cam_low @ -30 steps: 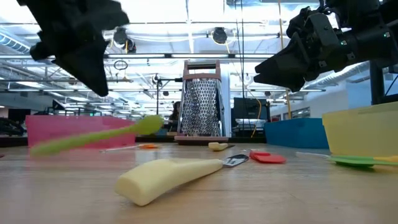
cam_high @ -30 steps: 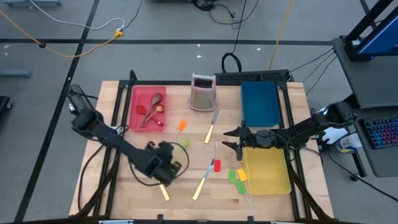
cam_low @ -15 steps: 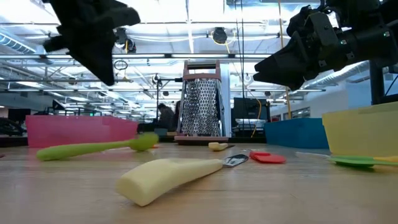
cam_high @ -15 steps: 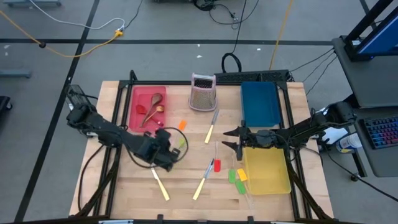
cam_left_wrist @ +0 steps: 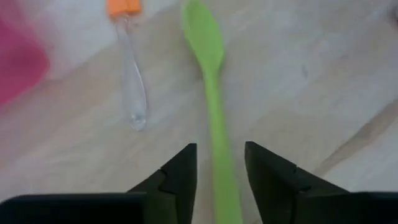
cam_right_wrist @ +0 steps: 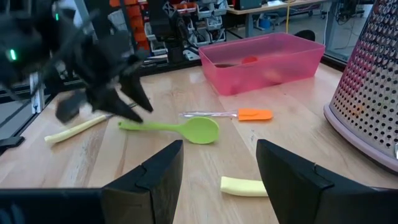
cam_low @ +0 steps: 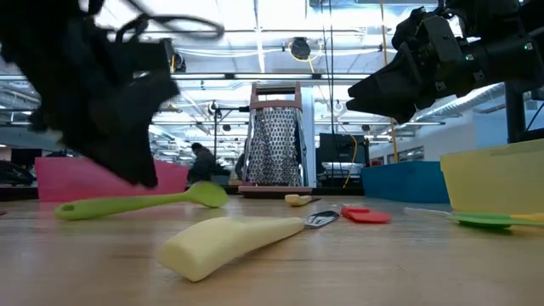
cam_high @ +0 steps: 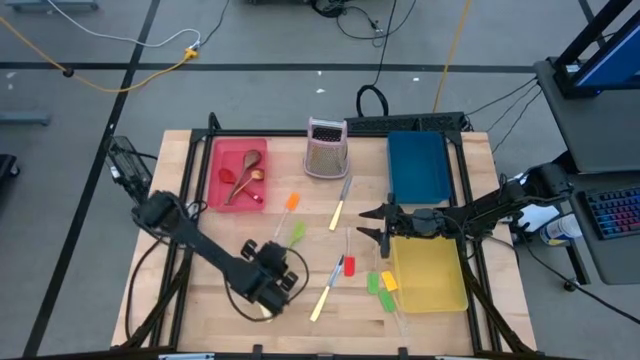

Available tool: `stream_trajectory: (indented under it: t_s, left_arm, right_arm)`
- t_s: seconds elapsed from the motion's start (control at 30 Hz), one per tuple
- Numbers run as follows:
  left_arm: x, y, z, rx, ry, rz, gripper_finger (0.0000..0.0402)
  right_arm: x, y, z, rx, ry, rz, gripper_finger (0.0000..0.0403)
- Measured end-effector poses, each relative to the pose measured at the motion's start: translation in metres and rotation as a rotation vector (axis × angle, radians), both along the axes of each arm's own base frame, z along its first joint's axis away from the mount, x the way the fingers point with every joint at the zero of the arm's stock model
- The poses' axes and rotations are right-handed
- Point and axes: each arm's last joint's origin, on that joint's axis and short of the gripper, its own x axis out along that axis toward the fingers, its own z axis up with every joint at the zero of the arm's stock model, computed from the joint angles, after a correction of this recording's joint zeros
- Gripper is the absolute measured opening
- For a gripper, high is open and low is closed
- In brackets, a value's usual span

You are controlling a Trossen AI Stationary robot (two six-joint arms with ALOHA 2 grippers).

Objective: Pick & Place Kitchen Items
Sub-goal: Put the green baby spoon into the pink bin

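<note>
Dropping back toward the counter's (cam_high: pixel 420 300) near edge, the left tool (cam_high: pixel 268 283) is released, straddling the green spoon's (cam_left_wrist: pixel 211 93) handle. Half a second ago it was farther left, so a grasp looks imminent; the right tool (cam_high: pixel 372 224) waits, fingers spread.

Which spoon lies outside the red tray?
The green spoon: it lies on the bare table, near the left gripper; the red and brown spoons lie inside the red tray.

Left gripper (cam_low: pixel 110 127) motion-blurred in low view, fingertips unreadable. Green spoon (cam_left_wrist: pixel 214 118) handle end hidden between fingers at wrist pic edge. Red tray (cam_high: pixel 225 160) contents too small to ID — spoons probably. Cream knife (cam_high: pixel 262 310) mostly under left arm.
</note>
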Motion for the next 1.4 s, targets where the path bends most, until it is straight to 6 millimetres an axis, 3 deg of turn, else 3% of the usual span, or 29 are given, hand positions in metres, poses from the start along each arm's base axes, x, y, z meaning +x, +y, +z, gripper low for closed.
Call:
stream_trajectory:
  t_s: [0.13, 0.33, 0.63, 0.73, 0.9, 1.2, 1.4]
  left_arm:
    - [0.006, -0.005, -0.031, 0.032, -0.023, 0.040, 0.0149]
    - [0.010, -0.001, -0.058, 0.094, -0.041, 0.120, 0.0134]
    - [0.012, 0.000, -0.062, 0.106, -0.086, 0.139, 0.0033]
    - [0.011, -0.001, -0.060, 0.102, -0.090, 0.134, 0.0033]
    - [0.007, 0.000, -0.034, 0.050, -0.107, 0.139, 0.0033]
    - [-0.016, 0.018, 0.047, 0.121, -0.184, 0.103, 0.0033]
    - [-0.041, 0.052, 0.093, 0.231, -0.155, 0.156, 0.0033]
  right_arm:
    - [0.000, 0.000, 0.000, 0.000, 0.000, 0.000, 0.0196]
    - [0.000, 0.000, 0.000, 0.000, 0.000, 0.000, 0.0196]
    - [0.000, 0.000, 0.000, 0.000, 0.000, 0.000, 0.0196]
    - [0.000, 0.000, 0.000, 0.000, 0.000, 0.000, 0.0196]
    - [0.000, 0.000, 0.000, 0.000, 0.000, 0.000, 0.0196]
    - [0.000, 0.000, 0.000, 0.000, 0.000, 0.000, 0.0196]
    - [0.000, 0.000, 0.000, 0.000, 0.000, 0.000, 0.0196]
